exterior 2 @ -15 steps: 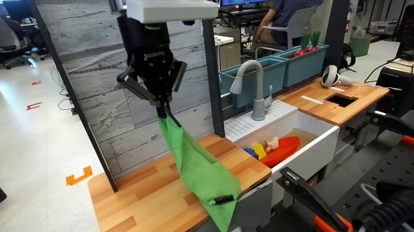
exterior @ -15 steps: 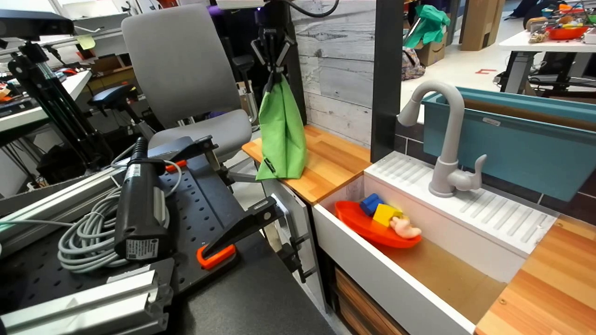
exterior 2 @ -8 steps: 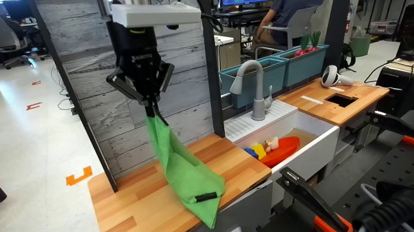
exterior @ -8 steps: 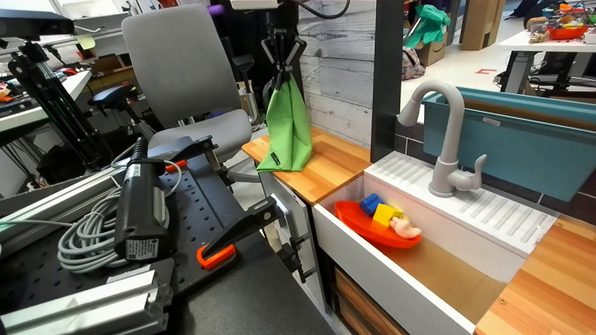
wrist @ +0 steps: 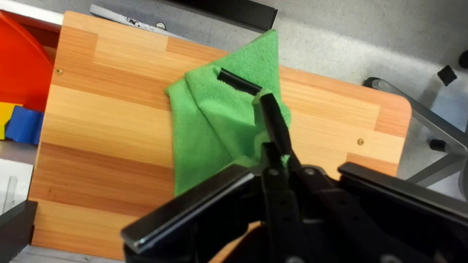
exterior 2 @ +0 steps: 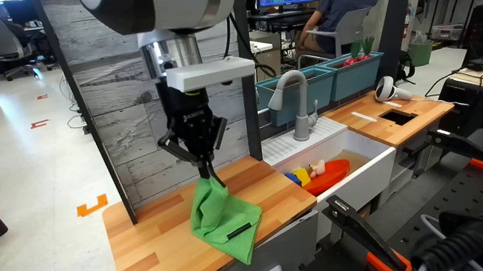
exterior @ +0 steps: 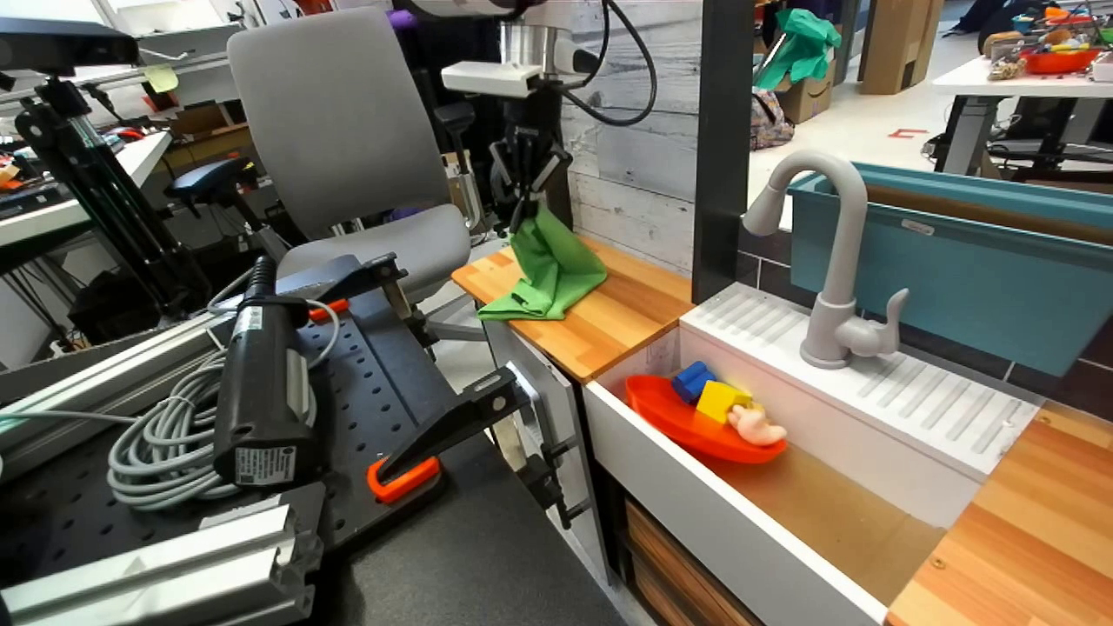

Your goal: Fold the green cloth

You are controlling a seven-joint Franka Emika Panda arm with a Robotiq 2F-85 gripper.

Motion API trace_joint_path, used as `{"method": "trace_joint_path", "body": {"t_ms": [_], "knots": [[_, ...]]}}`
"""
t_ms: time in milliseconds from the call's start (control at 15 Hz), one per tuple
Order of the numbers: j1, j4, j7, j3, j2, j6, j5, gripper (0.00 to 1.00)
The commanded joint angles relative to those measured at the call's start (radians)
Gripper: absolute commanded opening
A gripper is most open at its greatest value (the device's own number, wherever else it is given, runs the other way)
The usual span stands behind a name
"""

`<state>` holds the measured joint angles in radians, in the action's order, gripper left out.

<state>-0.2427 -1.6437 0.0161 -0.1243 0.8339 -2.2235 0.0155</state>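
The green cloth [exterior 2: 219, 211] lies partly on the wooden counter [exterior 2: 152, 246], with its upper part bunched and raised to my gripper. It also shows in an exterior view [exterior: 561, 269] and in the wrist view [wrist: 215, 117]. One pointed corner pokes past the counter's edge, near a black strip [wrist: 239, 82] on the cloth. My gripper [exterior 2: 206, 170], also in an exterior view [exterior: 523, 209], points down and is shut on the cloth a little above the counter. In the wrist view the fingers [wrist: 279, 155] pinch a bit of green, with a black strip running out from them. The cloth's folds beneath are partly hidden.
A wood-plank wall [exterior 2: 126, 144] with dark posts stands behind the counter. Beside it is a white sink [exterior 2: 352, 190] with a red boat-shaped dish [exterior: 687, 426], toy blocks and a grey faucet [exterior 2: 300, 107]. A dark table with clamps [exterior: 461, 417] stands in front.
My gripper first moved sideways, drawing the cloth further onto the counter, then came down. The cloth hung stretched before; now it slumps in folds on the counter, still held.
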Motion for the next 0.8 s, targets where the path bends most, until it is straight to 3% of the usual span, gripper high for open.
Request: {"method": "trace_joint_path", "body": {"t_ms": [0,467,533,600,733], "knots": [[0.008,-0.031,-0.019,0.011,0.016,-0.022,0.026,0.01],[0.023,-0.024,-0.001,0.059,0.068,-0.03,0.044,0.01],[0.023,-0.023,0.002,0.065,0.075,-0.026,0.047,0.29],[0.025,-0.023,0.002,0.067,0.08,-0.026,0.046,0.31],[0.025,-0.03,0.003,0.071,0.081,-0.027,0.051,0.45]]}}
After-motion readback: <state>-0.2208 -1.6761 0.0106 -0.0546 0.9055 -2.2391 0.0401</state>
